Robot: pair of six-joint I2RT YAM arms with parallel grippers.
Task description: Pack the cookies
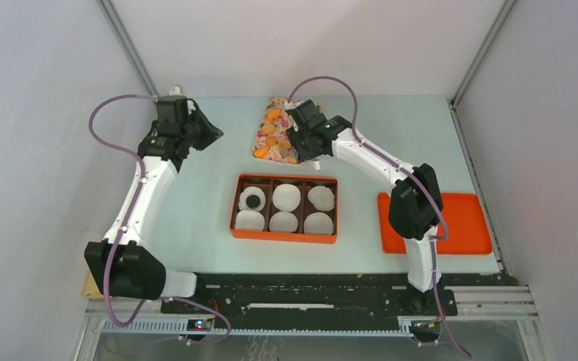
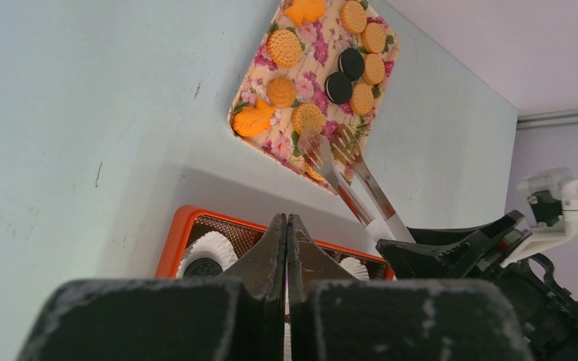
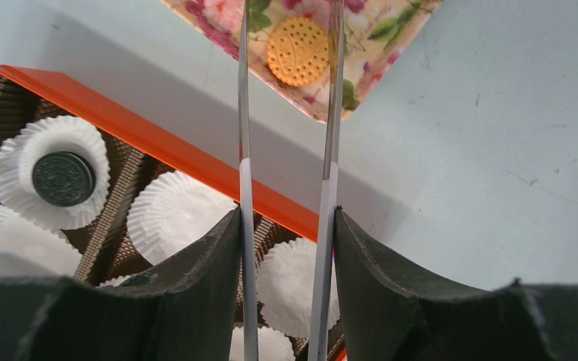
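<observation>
We took the orange box (image 1: 284,239) as our landmark. Beyond its far edge lay the floral tray (image 2: 312,41), where most of the cookies (image 2: 284,47) sat. One black cookie (image 3: 62,179) was already in the paper cup in the box's far-left compartment, and the other five cups (image 1: 287,196) were bare.

The right gripper (image 3: 286,226) pinched the handles of the tongs (image 3: 327,195). Their blades stood apart on either side of a tan cookie (image 3: 296,51) near the tray corner closest to the box. We could not tell whether the tips touched it. The left gripper (image 2: 286,233), pressed together and empty, hovered off the box's far-left corner.

We judged the risks as follows:
- An off-centre squeeze could flip or crack the cookie.
- Low tips could shove the tray.
- A loose hold could drop the cookie short of the box's far wall.
</observation>
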